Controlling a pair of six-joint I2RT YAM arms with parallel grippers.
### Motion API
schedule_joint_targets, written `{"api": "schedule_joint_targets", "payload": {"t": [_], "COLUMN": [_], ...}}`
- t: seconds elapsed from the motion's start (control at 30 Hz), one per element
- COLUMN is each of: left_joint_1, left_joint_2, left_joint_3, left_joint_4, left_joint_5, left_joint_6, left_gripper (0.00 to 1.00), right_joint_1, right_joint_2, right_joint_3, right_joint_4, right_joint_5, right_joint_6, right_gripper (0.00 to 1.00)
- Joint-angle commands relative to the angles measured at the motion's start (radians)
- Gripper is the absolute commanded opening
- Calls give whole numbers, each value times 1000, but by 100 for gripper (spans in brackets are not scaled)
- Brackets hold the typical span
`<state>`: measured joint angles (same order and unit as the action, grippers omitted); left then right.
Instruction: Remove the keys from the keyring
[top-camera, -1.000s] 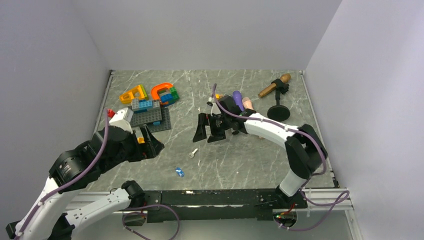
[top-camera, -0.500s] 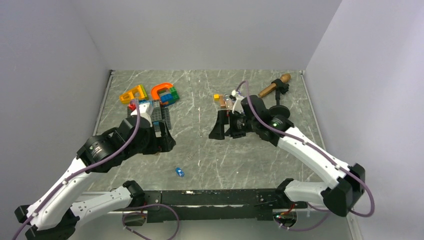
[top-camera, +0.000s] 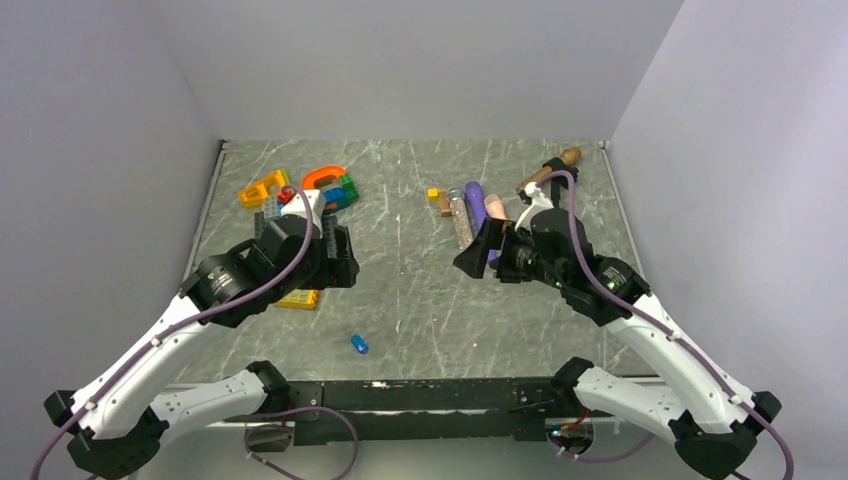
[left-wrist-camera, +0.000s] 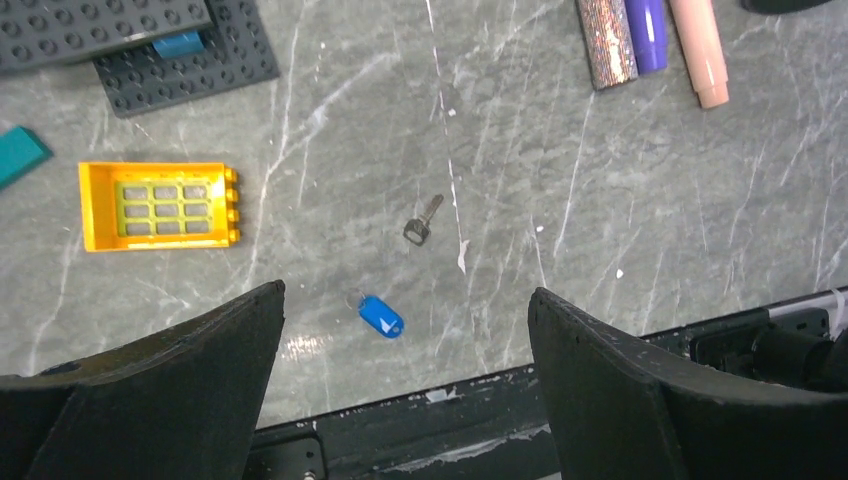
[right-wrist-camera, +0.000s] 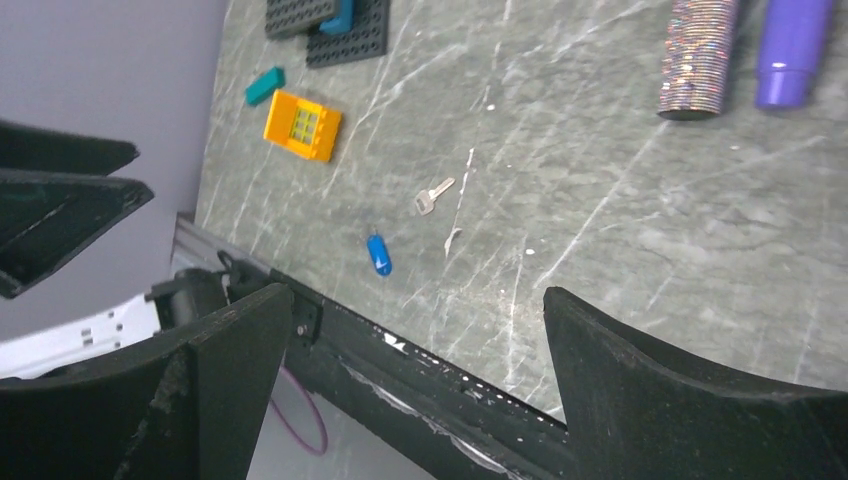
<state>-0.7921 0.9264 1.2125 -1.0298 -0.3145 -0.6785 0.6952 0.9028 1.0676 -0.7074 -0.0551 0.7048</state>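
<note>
The keyring (left-wrist-camera: 381, 316) is a small bright-blue oval tag with a thin wire ring at one end. It lies on the marble table near the front edge, and also shows in the top view (top-camera: 359, 345) and the right wrist view (right-wrist-camera: 378, 254). One small silver key (left-wrist-camera: 423, 222) lies loose on the table a little beyond it, apart from it, and also shows in the right wrist view (right-wrist-camera: 433, 196). My left gripper (top-camera: 335, 257) (left-wrist-camera: 405, 292) is open and empty, raised above the table. My right gripper (top-camera: 478, 255) (right-wrist-camera: 418, 292) is open and empty, also raised.
A yellow brick (left-wrist-camera: 160, 205) lies left of the key. Dark baseplates (left-wrist-camera: 190, 60), a teal bar (left-wrist-camera: 18, 155) and coloured bricks (top-camera: 330, 185) sit at the back left. A glitter tube (left-wrist-camera: 605, 40) and two markers (left-wrist-camera: 650, 25) lie at the back right, near a black stand (top-camera: 556, 220).
The right arm has lifted. The right gripper moved right, away from the table's middle. The left gripper moved right, uncovering more of the yellow brick.
</note>
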Motion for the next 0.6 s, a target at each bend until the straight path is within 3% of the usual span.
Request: {"api": "schedule_joint_targets", "payload": {"t": [0.0,0.3,0.57], "left_joint_1": [14,26,80], "left_joint_2": [-43,-148,-207], "left_joint_3": [12,-101,-232], "left_joint_4": [90,276,459], "left_joint_5": [-80,-231,-417], "left_joint_6": [72,215,396], "left_gripper": [95,99,99], "right_joint_1": [-3,-3,-3], "right_joint_2": [-70,-240,-354], "right_joint_3": [10,13,-70], "right_joint_4": [-51,-134,-166], "right_joint_5": [155,247,203], "right_joint_6": [107,97,164], "right_gripper": [100,100,100]}}
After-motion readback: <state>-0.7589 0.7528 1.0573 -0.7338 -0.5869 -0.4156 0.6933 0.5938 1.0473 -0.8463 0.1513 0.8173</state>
